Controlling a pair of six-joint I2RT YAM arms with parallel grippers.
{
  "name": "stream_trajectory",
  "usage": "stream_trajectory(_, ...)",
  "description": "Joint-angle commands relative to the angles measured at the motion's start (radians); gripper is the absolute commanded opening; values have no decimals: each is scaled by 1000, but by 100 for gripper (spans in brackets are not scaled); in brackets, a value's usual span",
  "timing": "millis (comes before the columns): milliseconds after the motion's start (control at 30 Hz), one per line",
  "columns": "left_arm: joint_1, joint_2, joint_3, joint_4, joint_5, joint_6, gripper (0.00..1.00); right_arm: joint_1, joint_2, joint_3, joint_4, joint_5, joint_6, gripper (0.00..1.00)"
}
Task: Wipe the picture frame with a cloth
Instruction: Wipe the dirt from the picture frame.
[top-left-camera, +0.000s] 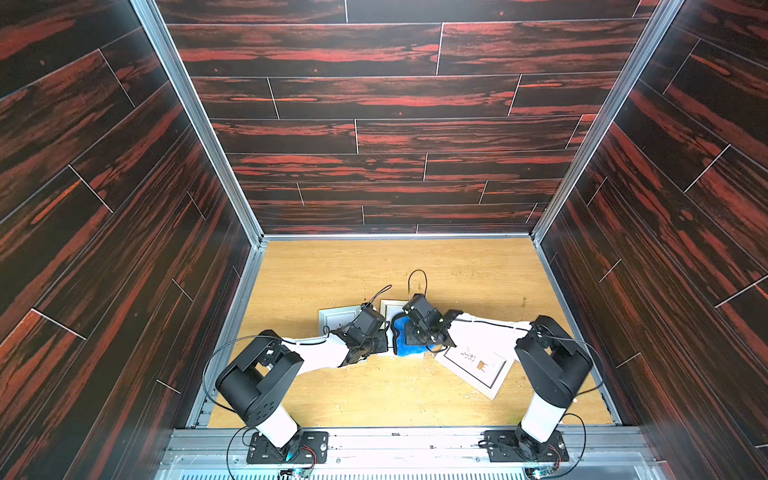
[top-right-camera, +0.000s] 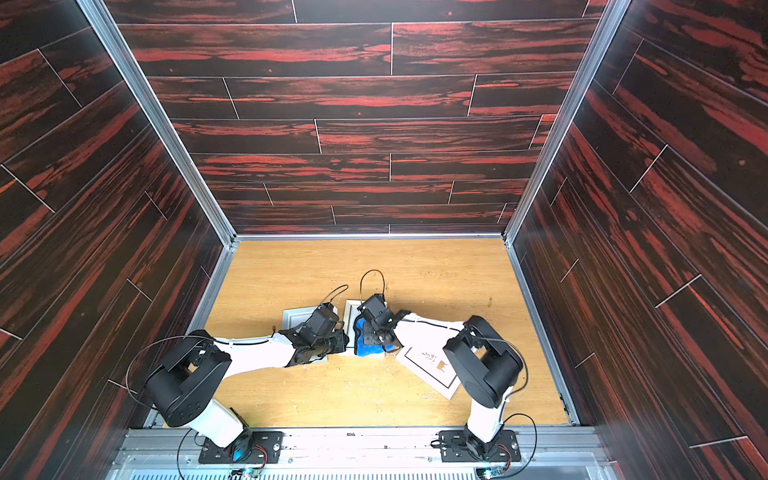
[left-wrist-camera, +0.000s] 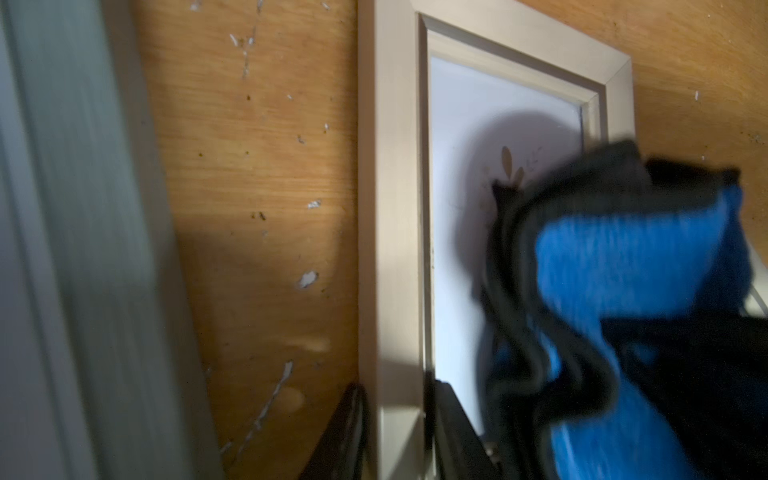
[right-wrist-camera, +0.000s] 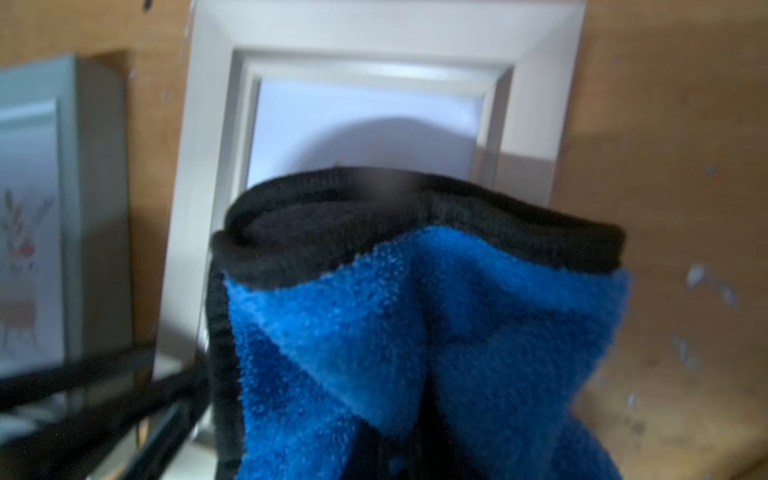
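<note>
The picture frame (top-left-camera: 388, 308) (top-right-camera: 350, 308) is pale, with a white picture inside, and lies flat mid-table. My left gripper (left-wrist-camera: 398, 419) (top-left-camera: 383, 341) is shut on its near side rail (left-wrist-camera: 390, 208), one finger (left-wrist-camera: 349, 432) on each side of the rail. A bright blue cloth (top-left-camera: 401, 340) (top-right-camera: 365, 352) with black trim is bunched in my right gripper (top-left-camera: 416, 335), which is shut on it. The cloth (left-wrist-camera: 623, 257) rests on the frame's glass. In the right wrist view the cloth (right-wrist-camera: 415, 332) hides the jaws, and the frame's far end (right-wrist-camera: 374, 29) shows beyond it.
A grey-green frame (top-left-camera: 336, 318) (right-wrist-camera: 62, 208) lies just left of the held one, partly under my left arm. A white frame with a plant print (top-left-camera: 478, 368) (top-right-camera: 432, 365) lies to the right, under my right arm. Dark walls enclose the wooden table (top-left-camera: 374, 266).
</note>
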Motion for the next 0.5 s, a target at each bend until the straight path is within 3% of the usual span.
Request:
stream_trajectory(0,5,-7,-44,-108,1,-10,15,-80,130,117,-88,62,-31,0)
stream_trajectory(100,5,-20,-48,-109,-7,-15,15,-57,123,160,-121,74,-39,0)
stream_trajectory(300,5,-12,-56,-81,-18,-21,15,60,-45,-101,-118,41,34,0)
stream_trajectory(367,5,-10,-56,-78,-12,-20,15,56,-69,-135,-100,27,38,0)
stream_trajectory(467,5,-11,-57,-83,-4,-11,15,2,-16,-45,-96,68,-4,0)
